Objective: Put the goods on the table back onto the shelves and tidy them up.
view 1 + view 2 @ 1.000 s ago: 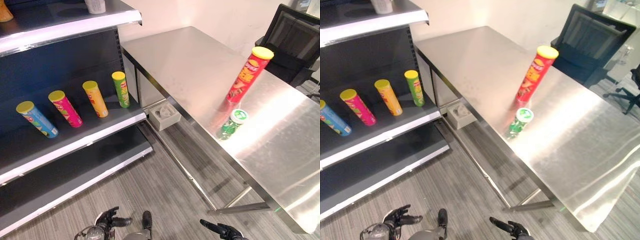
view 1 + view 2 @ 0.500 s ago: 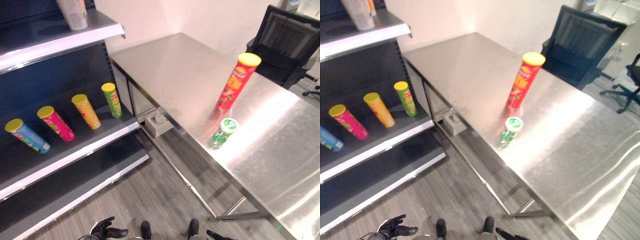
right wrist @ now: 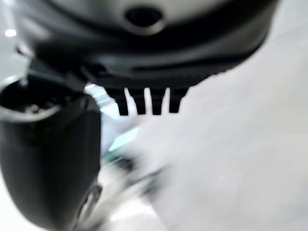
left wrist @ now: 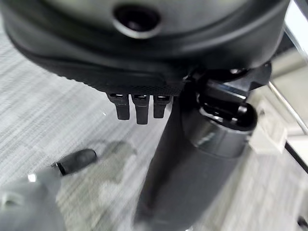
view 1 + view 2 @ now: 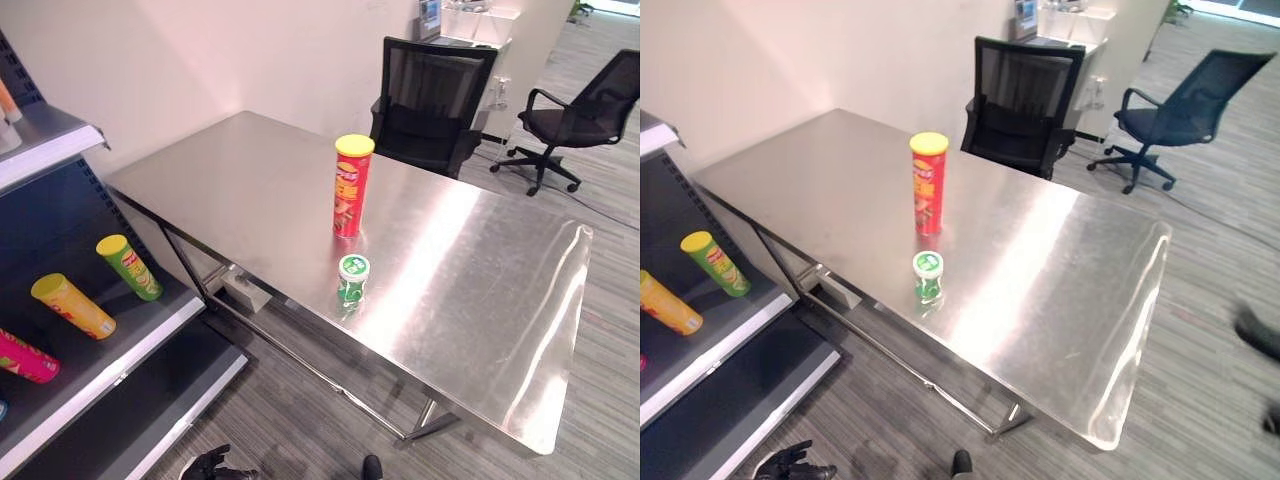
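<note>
A tall red can (image 5: 352,187) with a yellow lid stands upright in the middle of the steel table (image 5: 480,300). A short green can (image 5: 352,279) with a white-green lid stands just in front of it, near the table's front edge. On the dark shelf (image 5: 140,345) at the left stand a green can (image 5: 128,266), a yellow can (image 5: 72,305) and a pink can (image 5: 25,357). My left hand (image 5: 790,463) hangs low over the floor, open and holding nothing, its thumb (image 4: 192,159) loose. My right hand (image 3: 48,159) is open and bare too.
Two black office chairs (image 5: 425,100) (image 5: 585,115) stand behind the table. A small white box (image 5: 245,290) sits on the floor under the table next to the shelf. An upper shelf board (image 5: 50,150) juts out at the left. Grey carpet lies in front of the table.
The camera has swung right and up, so the table now sits in the centre and the shelf at the left edge. The cans stand where they were. The left hand stays low; the right has risen.
</note>
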### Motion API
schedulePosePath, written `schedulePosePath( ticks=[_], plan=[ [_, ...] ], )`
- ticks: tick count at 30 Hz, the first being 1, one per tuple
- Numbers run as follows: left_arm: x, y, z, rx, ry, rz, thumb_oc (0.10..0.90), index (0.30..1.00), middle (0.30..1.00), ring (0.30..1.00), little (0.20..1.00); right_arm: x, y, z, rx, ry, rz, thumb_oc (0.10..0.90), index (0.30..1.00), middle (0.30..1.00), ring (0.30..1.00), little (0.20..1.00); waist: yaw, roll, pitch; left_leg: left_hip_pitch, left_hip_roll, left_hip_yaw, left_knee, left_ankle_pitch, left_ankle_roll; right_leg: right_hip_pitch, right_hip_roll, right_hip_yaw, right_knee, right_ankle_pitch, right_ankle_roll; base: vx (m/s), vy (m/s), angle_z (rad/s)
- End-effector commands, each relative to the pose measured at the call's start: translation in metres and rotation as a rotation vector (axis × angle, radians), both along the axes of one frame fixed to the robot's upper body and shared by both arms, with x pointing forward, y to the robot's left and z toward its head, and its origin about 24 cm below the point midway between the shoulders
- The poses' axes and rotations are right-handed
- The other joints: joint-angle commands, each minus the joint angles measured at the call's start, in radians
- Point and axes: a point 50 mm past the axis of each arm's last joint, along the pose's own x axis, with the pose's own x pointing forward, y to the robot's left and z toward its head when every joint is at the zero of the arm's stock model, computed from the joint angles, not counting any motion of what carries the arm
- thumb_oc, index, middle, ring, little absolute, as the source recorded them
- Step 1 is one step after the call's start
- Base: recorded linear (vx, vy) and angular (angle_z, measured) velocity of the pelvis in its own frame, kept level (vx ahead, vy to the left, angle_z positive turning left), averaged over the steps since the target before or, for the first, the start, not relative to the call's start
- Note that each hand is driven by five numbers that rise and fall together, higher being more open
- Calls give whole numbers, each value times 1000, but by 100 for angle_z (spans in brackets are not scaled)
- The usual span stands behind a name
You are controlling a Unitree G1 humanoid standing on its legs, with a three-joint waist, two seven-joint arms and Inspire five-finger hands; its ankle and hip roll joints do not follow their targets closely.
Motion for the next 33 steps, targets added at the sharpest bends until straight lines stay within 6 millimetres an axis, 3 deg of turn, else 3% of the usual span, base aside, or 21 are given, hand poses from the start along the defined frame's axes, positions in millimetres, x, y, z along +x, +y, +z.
schedulePosePath(
  ticks=[1,4,6,9,13,33],
  plan=[
    [27,16,12,38,-91,-39,800,900,900,900,900,23,13,31,-95,-89,139,800,900,900,900,900,65,-38,17,-14,21,-46,17,-55,-34,43,-72,-41,14,-52,83,1,-9,6],
    [25,13,12,26,-94,-66,800,900,900,900,900,36,44,38,-107,-92,321,800,900,900,900,900,78,-35,12,-13,23,-44,17,-52,-36,45,-72,-45,14,-52,81,1,-13,16],
    [25,10,12,12,-100,-74,800,900,900,900,900,43,61,30,-94,-43,420,800,900,900,900,900,92,-34,7,-12,23,-47,17,-51,-37,53,-74,-53,14,-54,80,12,-26,18],
    [25,7,12,2,-111,-68,800,900,900,900,900,48,71,15,-70,12,472,800,900,900,900,900,103,-33,6,-17,22,-56,17,-48,-38,60,-77,-64,14,-55,79,2,-34,9],
    [20,7,10,-10,-103,-39,800,900,900,900,900,53,85,9,-87,23,517,800,900,900,900,900,113,-29,5,-22,19,-71,17,-46,-37,69,-81,-77,14,-60,77,15,-30,14],
    [18,2,9,-8,-108,-33,800,900,900,900,900,75,118,-12,-156,82,598,800,900,900,900,900,173,-31,4,-29,13,-123,17,-40,-40,109,-91,-148,14,-72,74,11,-18,13]
  ],
)
